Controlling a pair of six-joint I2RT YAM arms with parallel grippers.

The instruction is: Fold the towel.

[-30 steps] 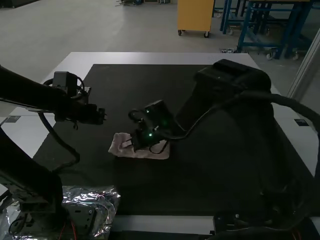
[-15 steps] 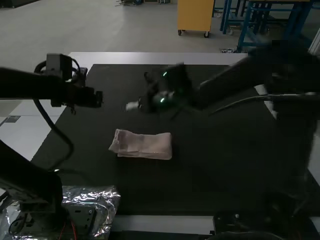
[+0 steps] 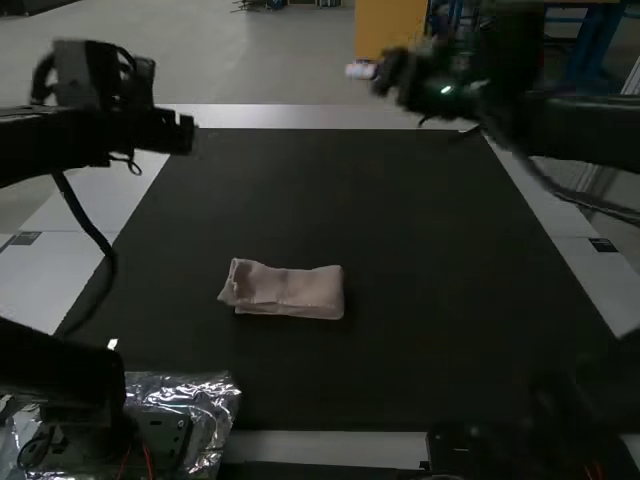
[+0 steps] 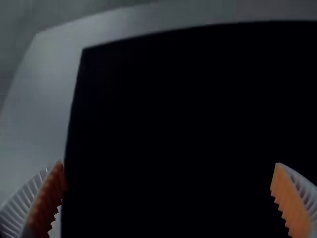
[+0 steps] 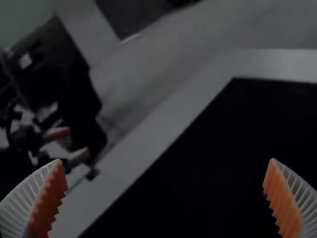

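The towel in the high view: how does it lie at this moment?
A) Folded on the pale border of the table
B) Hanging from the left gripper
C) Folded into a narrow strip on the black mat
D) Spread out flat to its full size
C: the towel lies as a compact folded strip, with the dark mat all around it.
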